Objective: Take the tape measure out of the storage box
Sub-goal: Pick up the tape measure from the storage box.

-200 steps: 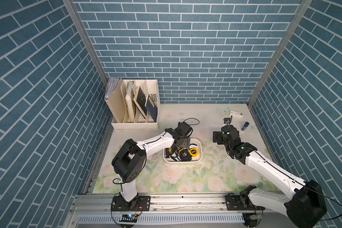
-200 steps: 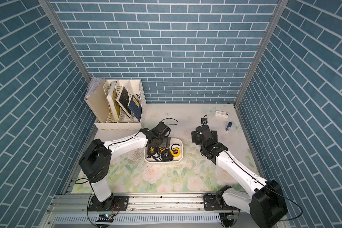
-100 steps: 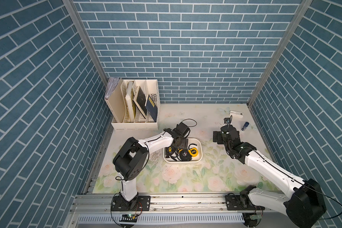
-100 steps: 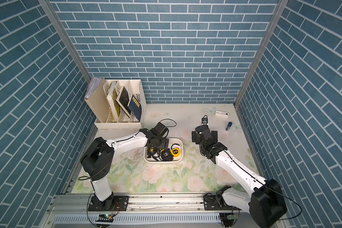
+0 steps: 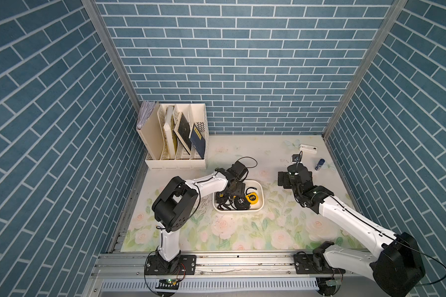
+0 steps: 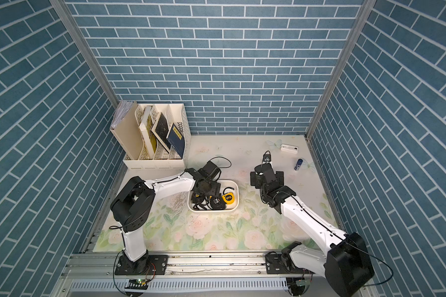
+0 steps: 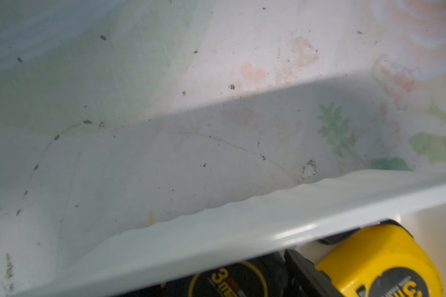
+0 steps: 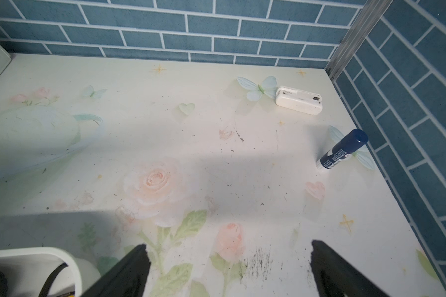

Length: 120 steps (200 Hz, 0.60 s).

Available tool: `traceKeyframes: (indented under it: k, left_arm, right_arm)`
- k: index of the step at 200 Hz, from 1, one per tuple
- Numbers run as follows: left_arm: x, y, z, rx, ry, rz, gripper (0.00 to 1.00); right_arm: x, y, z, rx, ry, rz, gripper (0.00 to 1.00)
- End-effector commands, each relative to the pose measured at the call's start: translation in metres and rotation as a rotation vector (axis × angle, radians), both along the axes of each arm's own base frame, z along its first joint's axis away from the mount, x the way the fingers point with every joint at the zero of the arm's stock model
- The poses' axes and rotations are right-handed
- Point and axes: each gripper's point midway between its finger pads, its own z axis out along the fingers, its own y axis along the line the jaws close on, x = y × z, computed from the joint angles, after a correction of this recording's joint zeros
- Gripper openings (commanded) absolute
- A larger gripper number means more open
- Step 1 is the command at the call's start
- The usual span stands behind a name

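The storage box (image 5: 262, 198) (image 6: 237, 198) is a shallow white tub in the middle of the table. In it lie a yellow tape measure (image 5: 251, 198) (image 6: 228, 197) and black tape measures (image 5: 239, 202). My left gripper (image 5: 231, 190) (image 6: 207, 190) reaches down into the tub's left half. In the left wrist view, one dark finger (image 7: 301, 272) stands between a black tape measure (image 7: 229, 281) and the yellow tape measure (image 7: 397, 262). The other finger is hidden behind the tub's rim (image 7: 242, 231). My right gripper (image 8: 227, 257) (image 5: 295, 177) hovers open and empty to the right of the tub.
A cream file organiser (image 5: 175, 138) with books stands at the back left. A small white device (image 5: 308, 148) (image 8: 298, 100) and a blue tube (image 5: 319, 164) (image 8: 341, 149) lie at the back right, near the wall. The tub's corner (image 8: 36, 257) shows in the right wrist view.
My left gripper has dropped lower into the tub, over the black tape measures. The right arm has hardly moved.
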Motion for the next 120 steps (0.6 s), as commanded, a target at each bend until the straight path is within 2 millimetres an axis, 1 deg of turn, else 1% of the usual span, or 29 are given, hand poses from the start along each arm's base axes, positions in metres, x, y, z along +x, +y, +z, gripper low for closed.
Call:
traceKeyframes:
  k: [1, 24, 39, 55, 77, 107, 120]
  left_arm:
    - [-0.003, 0.006, -0.009, 0.024, 0.026, -0.005, 0.79]
    - [-0.003, 0.007, -0.01, 0.033, 0.028, -0.007, 0.75]
    - [-0.004, 0.008, -0.01, 0.04, 0.032, -0.015, 0.74]
    - [-0.005, 0.01, -0.008, 0.049, 0.032, -0.022, 0.78]
    - [-0.007, 0.012, -0.004, 0.05, 0.028, -0.036, 0.8]
    - [-0.012, 0.011, -0.017, 0.051, 0.056, -0.052, 0.79]
    - [-0.013, 0.01, -0.02, 0.044, 0.062, -0.055, 0.81]
  right_arm:
    - [-0.001, -0.005, -0.006, 0.002, 0.011, -0.038, 1.0]
    - [-0.001, -0.005, -0.007, 0.002, 0.014, -0.041, 1.0]
    - [-0.001, -0.006, -0.007, 0.001, 0.014, -0.043, 1.0]
    - [-0.001, -0.005, -0.007, 0.001, 0.017, -0.042, 1.0]
    - [0.0, -0.005, -0.007, 0.005, 0.015, -0.045, 1.0]
    - [0.0, -0.005, -0.007, 0.011, 0.015, -0.046, 1.0]
    - [0.0, -0.005, -0.006, 0.011, 0.013, -0.047, 1.0]
